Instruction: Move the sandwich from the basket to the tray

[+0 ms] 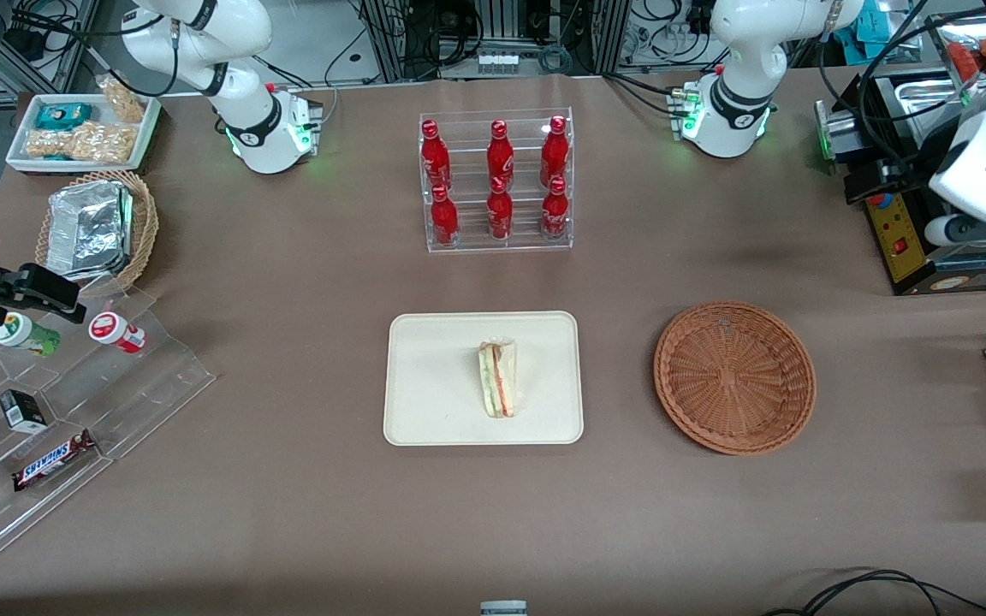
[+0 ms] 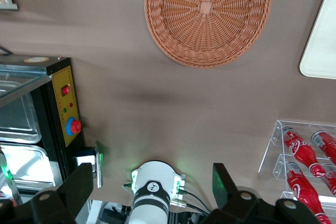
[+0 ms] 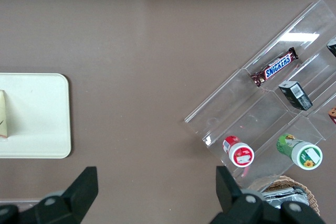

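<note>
The sandwich (image 1: 497, 378) lies near the middle of the cream tray (image 1: 433, 376), a wrapped wedge with green and red filling showing. The reddish-brown wicker basket (image 1: 734, 376) sits beside the tray toward the working arm's end of the table, with nothing in it. The left wrist view shows the basket (image 2: 207, 17) and a corner of the tray (image 2: 320, 40) from high above. My gripper (image 2: 152, 182) hangs open and holds nothing, raised well above the table near the working arm's base, farther from the front camera than the basket.
A clear rack of red bottles (image 1: 497, 184) stands farther from the front camera than the tray. A black box with a yellow panel (image 1: 899, 235) sits near the working arm's base. Clear stepped shelves with snacks (image 1: 74, 402) and a tan basket with foil (image 1: 95, 229) lie toward the parked arm's end.
</note>
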